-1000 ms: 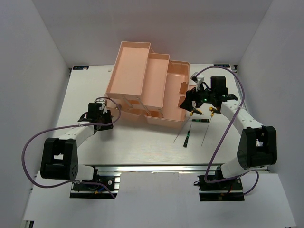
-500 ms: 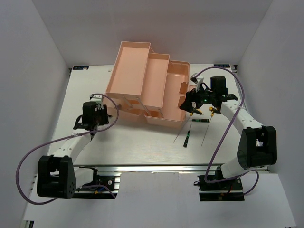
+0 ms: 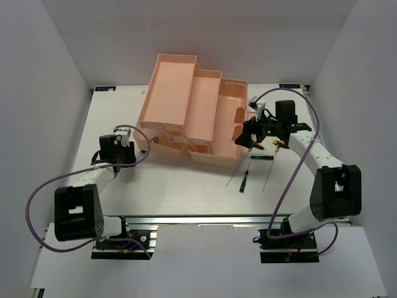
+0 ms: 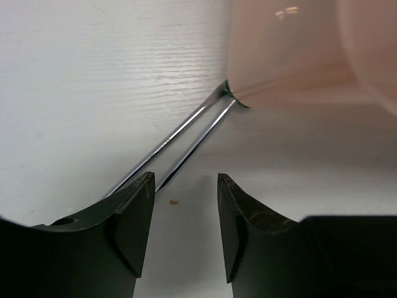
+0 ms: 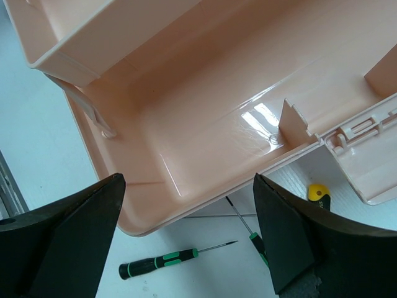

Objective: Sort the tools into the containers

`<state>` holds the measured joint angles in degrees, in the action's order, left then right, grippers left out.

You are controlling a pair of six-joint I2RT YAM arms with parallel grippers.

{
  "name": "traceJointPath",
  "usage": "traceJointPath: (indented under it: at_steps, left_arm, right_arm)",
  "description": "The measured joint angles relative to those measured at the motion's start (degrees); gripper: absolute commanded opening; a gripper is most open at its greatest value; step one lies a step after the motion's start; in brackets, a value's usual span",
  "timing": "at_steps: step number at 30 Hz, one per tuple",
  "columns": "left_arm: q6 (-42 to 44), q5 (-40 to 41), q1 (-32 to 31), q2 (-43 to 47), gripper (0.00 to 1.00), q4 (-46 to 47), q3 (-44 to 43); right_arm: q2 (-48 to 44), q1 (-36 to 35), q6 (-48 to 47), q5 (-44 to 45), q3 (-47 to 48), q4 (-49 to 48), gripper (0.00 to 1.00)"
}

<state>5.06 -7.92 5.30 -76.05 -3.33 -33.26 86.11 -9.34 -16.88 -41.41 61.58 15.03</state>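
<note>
The salmon-pink toolbox (image 3: 186, 105) stands open at the back of the table, its trays stepped out. Several screwdrivers lie to its right: a black-green one (image 3: 244, 180), thin shafts (image 3: 268, 174) and yellow-black T-handles (image 3: 276, 144). My right gripper (image 3: 246, 138) is open and empty above the box's right edge. In the right wrist view the gripper (image 5: 186, 186) spans the bottom compartment (image 5: 217, 112), with a black-green screwdriver (image 5: 158, 261) and a yellow handle (image 5: 319, 194) on the table below. My left gripper (image 3: 124, 154) is open and empty, low over the table left of the box (image 4: 285, 49).
The two thin arms of metal tweezers run from the toolbox corner down toward my left gripper (image 4: 186, 205). White walls close in the table on the left, right and back. The aluminium rail with the arm bases (image 3: 198, 220) runs along the near edge.
My left arm has swung and drawn its gripper a little left, away from the toolbox. The right arm and the screwdrivers have hardly moved.
</note>
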Motion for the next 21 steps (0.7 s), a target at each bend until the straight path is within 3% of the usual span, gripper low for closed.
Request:
traceJointPath:
  at_steps: [6, 21]
  left_arm:
    - [2.99, -3.69, 0.0, -2.58, 0.55, 1.07, -0.26]
    - [5.51, -3.41, 0.0, -7.23, 0.54, 2.1, -1.31]
  right_arm:
    - [0.0, 0.33, -0.09, -0.31, 0.0, 0.33, 0.89]
    - [0.0, 0.76, -0.09, -0.81, 0.0, 0.55, 0.89]
